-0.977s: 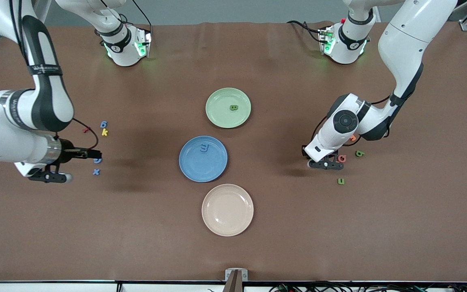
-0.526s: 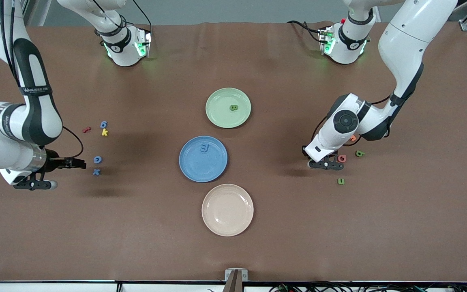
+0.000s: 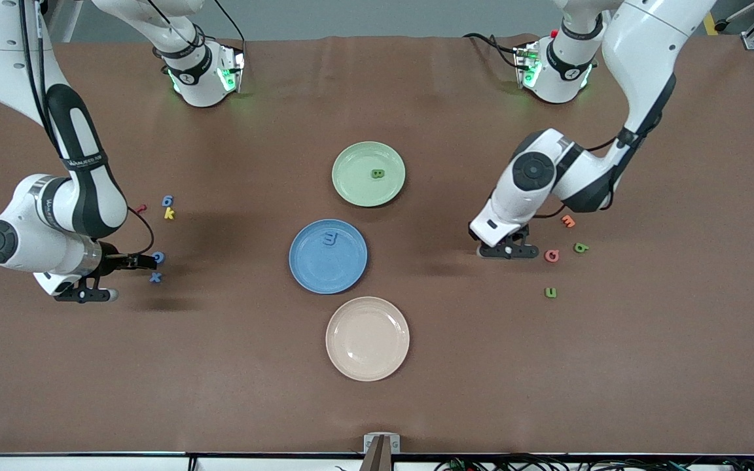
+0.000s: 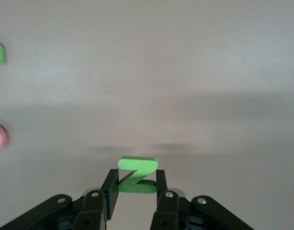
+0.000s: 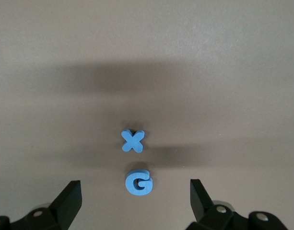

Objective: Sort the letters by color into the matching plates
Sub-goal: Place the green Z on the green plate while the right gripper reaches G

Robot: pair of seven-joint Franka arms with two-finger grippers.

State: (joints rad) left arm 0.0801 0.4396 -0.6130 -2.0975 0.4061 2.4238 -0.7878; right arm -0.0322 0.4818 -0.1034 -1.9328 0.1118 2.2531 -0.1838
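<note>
Brown table covering spreads under two arms mid-sort. Left gripper pinches a small chunky green letter Z over bare table near the left arm's end; carrying it to the pale green round plate looks next. Right gripper, spread wide, hovers over a blue letter G beside a blue X.

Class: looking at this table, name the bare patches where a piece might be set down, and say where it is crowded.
Bare brown table lies nearer the front camera than the round cream-beige plate, and between the pale green plate and the robot bases. It is crowded where small letters cluster by the right gripper and by the left gripper, which holds a green Z.
</note>
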